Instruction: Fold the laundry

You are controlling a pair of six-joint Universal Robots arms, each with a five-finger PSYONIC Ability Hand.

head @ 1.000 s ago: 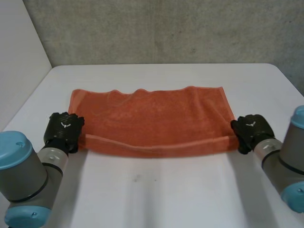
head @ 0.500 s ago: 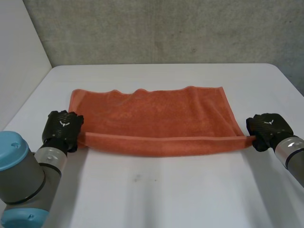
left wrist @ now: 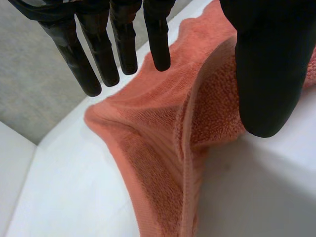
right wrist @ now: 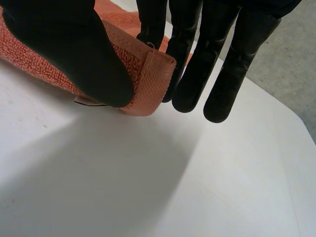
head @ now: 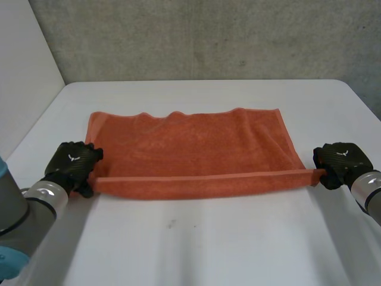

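An orange towel lies spread across the white table, its near edge folded up into a taut straight band. My left hand is at the towel's near left corner. In the left wrist view its fingers are straight and stand apart from the thumb, and the towel lies loose below them. My right hand holds the near right corner. In the right wrist view its thumb presses the towel corner against the fingers.
A grey wall runs behind the table's far edge and a white panel stands at the left. Bare table surface stretches in front of the towel and on both sides of it.
My right hand has pulled the near right corner outward, so the sagging near edge is now straight. My left hand has opened and drawn back a little from its corner.
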